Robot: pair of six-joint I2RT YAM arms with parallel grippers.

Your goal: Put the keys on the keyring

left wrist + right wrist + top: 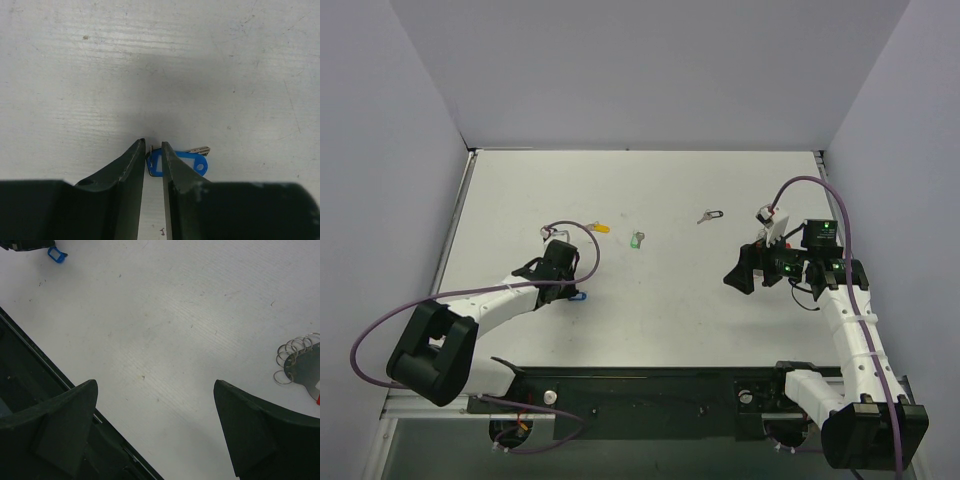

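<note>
A: Any keys on yet?
B: None threaded. Left gripper (153,145) is part open at the blue key's tag, well apart from the keyring (295,357); right gripper (155,385) gapes just beside the keyring

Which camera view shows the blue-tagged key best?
Left wrist view: the blue-tagged key is close up, tag and silver blade clear, one end between the fingers of the left tool. Top external shows only a blue speck beside that tool; right wrist, a small blue tag in its top-left corner.
</note>
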